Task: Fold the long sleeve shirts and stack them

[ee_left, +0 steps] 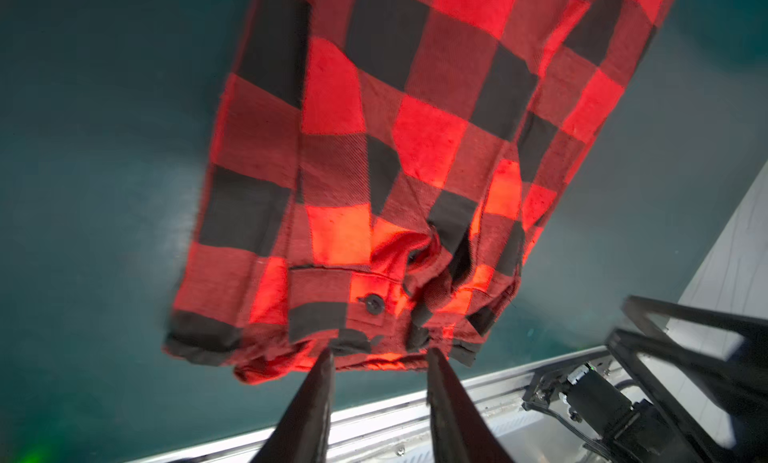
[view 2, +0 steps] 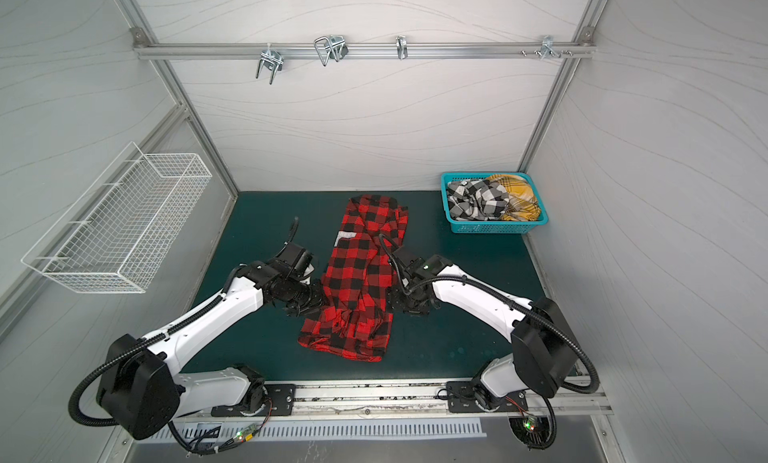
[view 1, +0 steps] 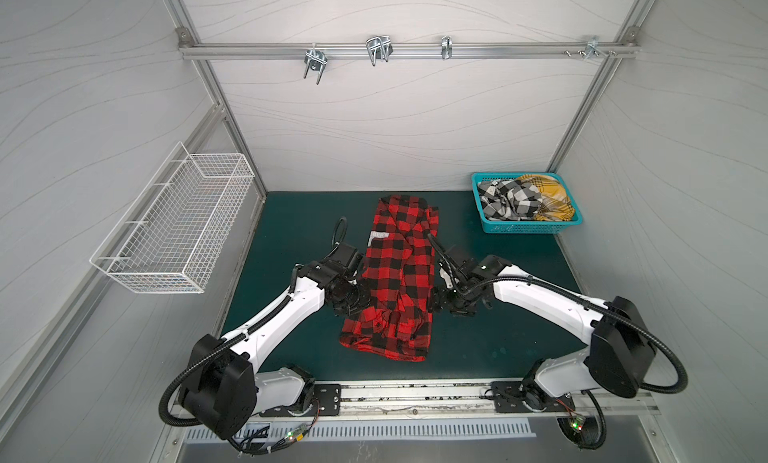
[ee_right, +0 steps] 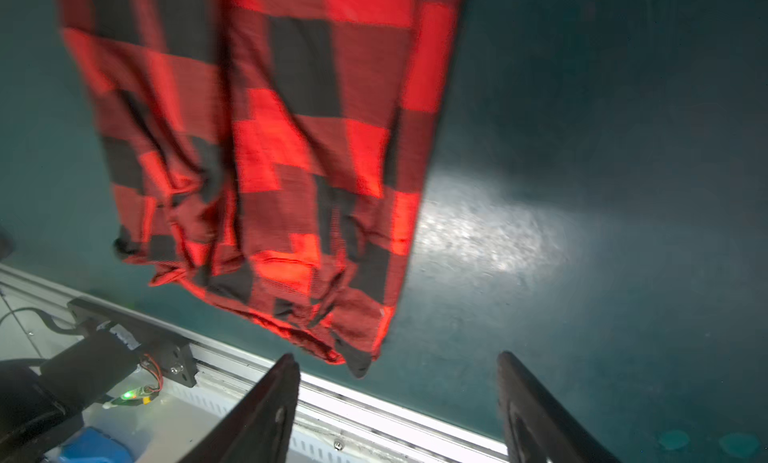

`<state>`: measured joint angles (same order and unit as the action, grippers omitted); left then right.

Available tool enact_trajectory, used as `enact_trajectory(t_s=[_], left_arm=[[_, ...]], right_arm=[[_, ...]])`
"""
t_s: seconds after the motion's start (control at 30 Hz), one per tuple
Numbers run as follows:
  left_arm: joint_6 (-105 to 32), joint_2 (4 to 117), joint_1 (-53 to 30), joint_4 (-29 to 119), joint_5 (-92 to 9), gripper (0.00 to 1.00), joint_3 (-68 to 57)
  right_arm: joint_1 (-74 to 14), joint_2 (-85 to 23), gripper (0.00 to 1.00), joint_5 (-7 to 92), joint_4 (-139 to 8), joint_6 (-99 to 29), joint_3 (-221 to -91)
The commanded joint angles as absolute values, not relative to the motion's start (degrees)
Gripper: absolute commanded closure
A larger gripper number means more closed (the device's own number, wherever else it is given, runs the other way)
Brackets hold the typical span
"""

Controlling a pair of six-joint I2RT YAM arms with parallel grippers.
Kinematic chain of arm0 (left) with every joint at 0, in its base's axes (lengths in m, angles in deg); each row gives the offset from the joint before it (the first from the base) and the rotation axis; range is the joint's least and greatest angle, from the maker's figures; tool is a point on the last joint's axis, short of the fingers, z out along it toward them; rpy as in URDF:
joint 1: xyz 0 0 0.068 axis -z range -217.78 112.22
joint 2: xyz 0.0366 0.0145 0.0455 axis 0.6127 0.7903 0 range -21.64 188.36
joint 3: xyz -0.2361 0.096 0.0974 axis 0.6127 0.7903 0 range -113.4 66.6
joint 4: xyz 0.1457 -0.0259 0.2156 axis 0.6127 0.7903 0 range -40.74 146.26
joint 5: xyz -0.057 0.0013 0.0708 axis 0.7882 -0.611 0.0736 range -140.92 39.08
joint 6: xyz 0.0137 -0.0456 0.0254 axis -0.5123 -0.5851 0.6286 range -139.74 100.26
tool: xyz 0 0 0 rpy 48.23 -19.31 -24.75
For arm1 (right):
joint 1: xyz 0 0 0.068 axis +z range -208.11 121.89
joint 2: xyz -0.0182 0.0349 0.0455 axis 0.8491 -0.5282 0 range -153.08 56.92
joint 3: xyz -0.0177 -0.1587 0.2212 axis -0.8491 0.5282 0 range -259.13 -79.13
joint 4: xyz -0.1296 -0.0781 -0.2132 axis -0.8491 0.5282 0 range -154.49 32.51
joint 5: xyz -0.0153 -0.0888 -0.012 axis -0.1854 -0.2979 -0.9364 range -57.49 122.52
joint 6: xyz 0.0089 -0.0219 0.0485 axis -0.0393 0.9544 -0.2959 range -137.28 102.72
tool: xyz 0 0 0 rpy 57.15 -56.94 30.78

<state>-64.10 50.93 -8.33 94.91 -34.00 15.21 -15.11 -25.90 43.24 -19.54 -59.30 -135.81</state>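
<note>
The red-and-black long sleeve shirt [view 1: 390, 274] lies folded into a long narrow strip in the middle of the green mat [view 1: 291, 215], in both top views. My left gripper [view 1: 360, 305] hovers at its left edge and my right gripper [view 1: 436, 301] at its right edge, both near the front end. In the left wrist view the left gripper [ee_left: 380, 353] stands open, its tips over the buttoned hem [ee_left: 374, 305]. The right gripper [ee_right: 398, 357] is open wide, holding nothing, with the shirt's corner [ee_right: 357, 357] just beyond. A black-and-white shirt [view 1: 505, 201] and a mustard-yellow shirt [view 1: 548, 199] lie crumpled in the basket.
The teal plastic basket [view 1: 523, 228] stands at the mat's back right corner. A white wire basket [view 1: 174, 228] hangs on the left wall. Metal hooks [view 1: 378, 49] hang on the back rail. The arms' mounting rail [view 1: 415, 398] runs along the front edge.
</note>
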Motion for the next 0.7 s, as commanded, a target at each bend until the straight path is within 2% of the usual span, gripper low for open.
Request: enact_trajectory(t_s=[0.0, 0.13, 0.5, 0.67], left_arm=[[-67.99, 54.84, -3.88, 89.76, -29.01, 0.62, 12.84], [-69.54, 59.24, 1.94, 86.99, -28.82, 0.59, 12.20], [-68.76, 68.68, 4.29, 83.78, -28.78, 0.55, 12.31], [-69.85, 70.11, 4.24, 80.94, -28.72, 0.56, 13.91]], right_arm=[[-18.77, -27.71, 0.37, 52.16, -22.68, -60.84, -133.37], [-20.80, -29.82, 0.46, 54.38, -23.00, -61.47, -131.49], [-20.10, -23.49, 0.52, 60.10, -29.41, -63.51, -126.90], [-18.38, -25.14, 0.70, 63.09, -32.54, -64.79, -126.90]])
